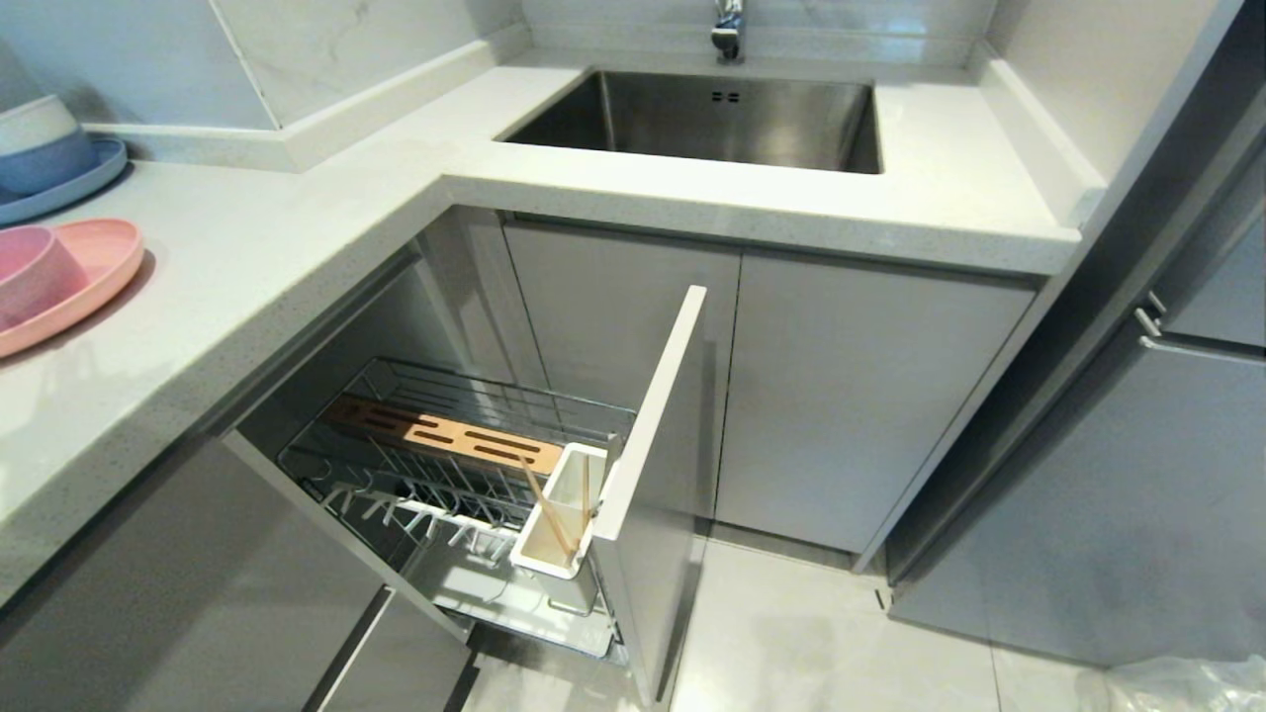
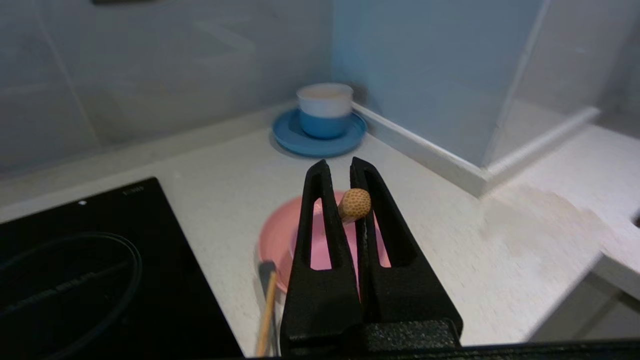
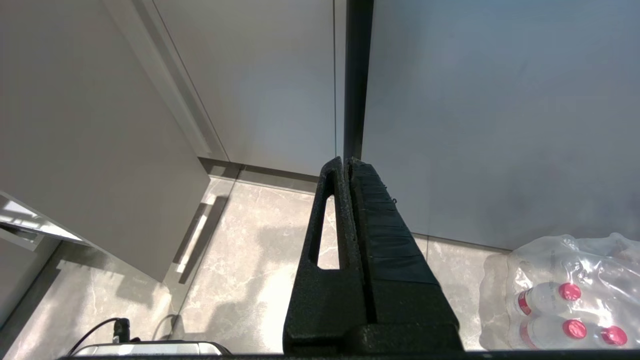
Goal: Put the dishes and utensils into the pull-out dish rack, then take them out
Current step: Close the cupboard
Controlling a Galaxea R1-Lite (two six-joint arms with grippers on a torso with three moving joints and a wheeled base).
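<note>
My left gripper [image 2: 340, 165] is shut on a light-wood chopstick [image 2: 354, 204], whose round end sticks up between the fingers. It hovers over the counter short of the pink plate [image 2: 275, 240] and the pink bowl [image 2: 320, 245] that sits on it. Another chopstick [image 2: 266, 312] lies on the counter beside the plate. In the head view the plate [image 1: 104, 262] and bowl [image 1: 35, 272] are at the far left. The pull-out dish rack [image 1: 435, 465] stands open below the counter, with two chopsticks [image 1: 549, 514] in its white utensil holder [image 1: 566, 524]. My right gripper [image 3: 346, 161] is shut and empty, parked low over the floor.
A blue plate [image 2: 300, 142] with stacked blue and white bowls [image 2: 325, 107] stands in the counter corner. A black cooktop [image 2: 75, 280] lies beside the pink plate. The sink [image 1: 712, 119] is at the back. A pack of water bottles [image 3: 565, 295] sits on the floor.
</note>
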